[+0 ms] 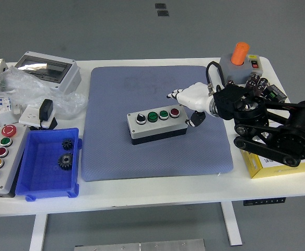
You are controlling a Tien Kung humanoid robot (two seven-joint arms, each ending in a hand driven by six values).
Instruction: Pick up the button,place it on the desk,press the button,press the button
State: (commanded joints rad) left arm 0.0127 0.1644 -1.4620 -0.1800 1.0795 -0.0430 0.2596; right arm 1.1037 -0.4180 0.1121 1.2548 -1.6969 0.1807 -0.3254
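A grey button box lies in the middle of the blue mat. On its top sit a black knob, two green buttons and a red button. My right hand, white with black fingertips, hovers just right of and behind the box, fingers relaxed and holding nothing. It does not touch the box. The black right arm reaches in from the right edge. No left arm shows.
A blue bin with two gears sits front left, beside a grey control box with coloured buttons. An enclosure, plastic bags and a plug lie back left. An orange-knob box, capacitors and a yellow box crowd the right.
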